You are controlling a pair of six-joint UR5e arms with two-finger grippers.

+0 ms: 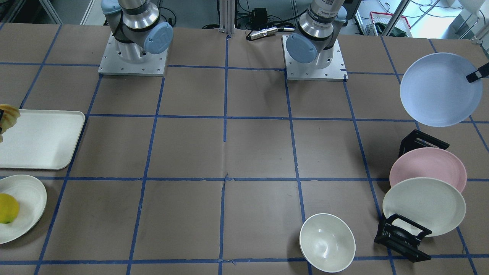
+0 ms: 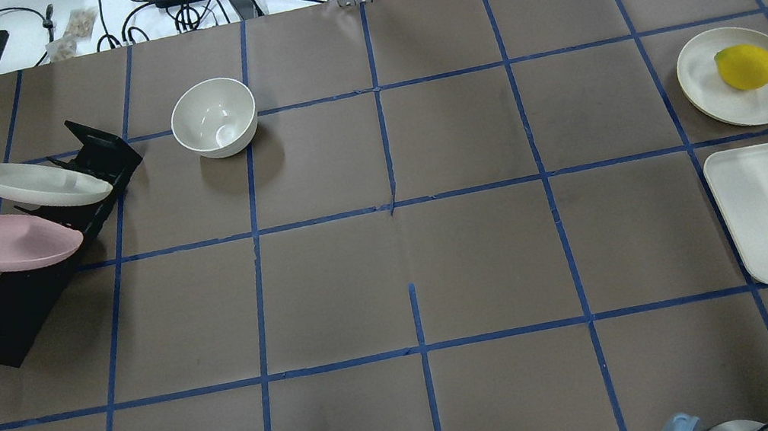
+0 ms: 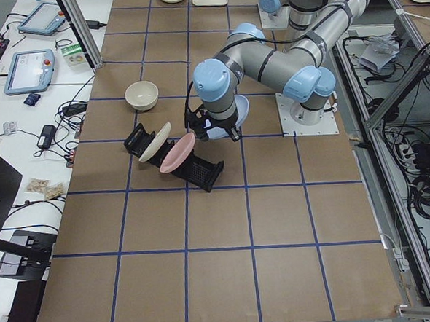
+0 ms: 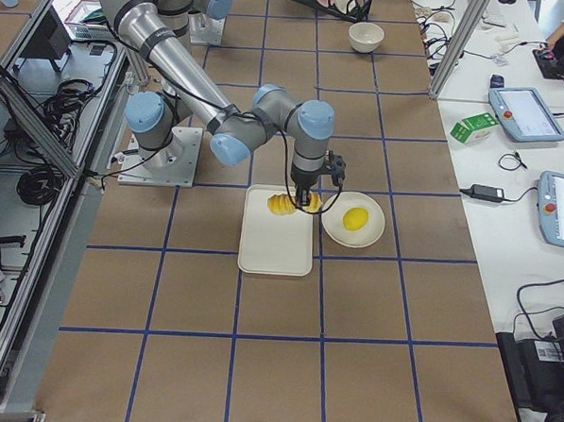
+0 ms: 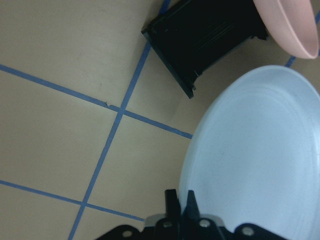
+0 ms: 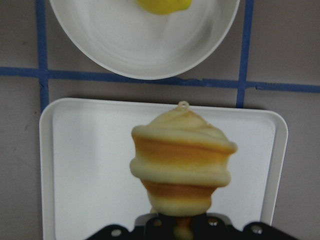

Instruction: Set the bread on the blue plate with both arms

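Four round plates are on view: one matte pale blue plate (image 1: 439, 89), one pink plate (image 1: 428, 168), one cream-white plate (image 1: 424, 206) and one white plate (image 2: 759, 102) with fruit on it. There is one glossy white bowl (image 1: 327, 242), one rectangular white tray (image 1: 38, 141) and one black slotted plate rack (image 2: 22, 311). One round yellow fruit (image 2: 746, 67) and one swirled orange-yellow bread roll (image 6: 182, 160) show. Two silver-grey jointed arms appear, the left arm (image 3: 267, 59) and the right arm (image 4: 181, 69).

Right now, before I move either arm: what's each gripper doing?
Left gripper: shut on the blue plate, at its rim.
Right gripper: shut on the bread, over the white tray.
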